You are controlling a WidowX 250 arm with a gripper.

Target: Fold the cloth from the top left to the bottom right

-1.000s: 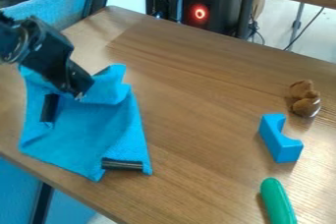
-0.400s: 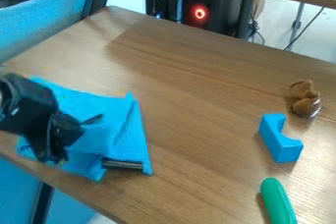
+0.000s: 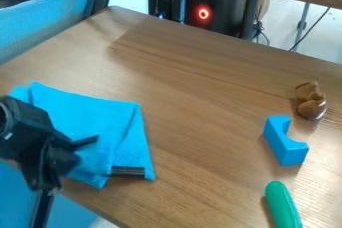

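Note:
The gripper (image 3: 48,174) is at the lower left, over the left front part of the blue cloth (image 3: 93,114) and the table edge, covering the cloth's lower-left area. The cloth lies partly folded on the table, its upper layer spread smoothly toward the left with a pointed top-left corner. A black strip (image 3: 127,171) shows at the cloth's lower right corner. Another narrow dark piece rests against the cloth just right of the gripper; whether it belongs to the gripper or the cloth is unclear.
On the right of the table (image 3: 200,122) are a brown plush-like object (image 3: 310,100), a blue notched block (image 3: 286,141) and a green rounded object (image 3: 283,205). The table's front edge runs diagonally below the cloth.
The gripper has moved down and left from the cloth's upper part. The cloth's raised top has come down, and the black strip once visible at its left is covered.

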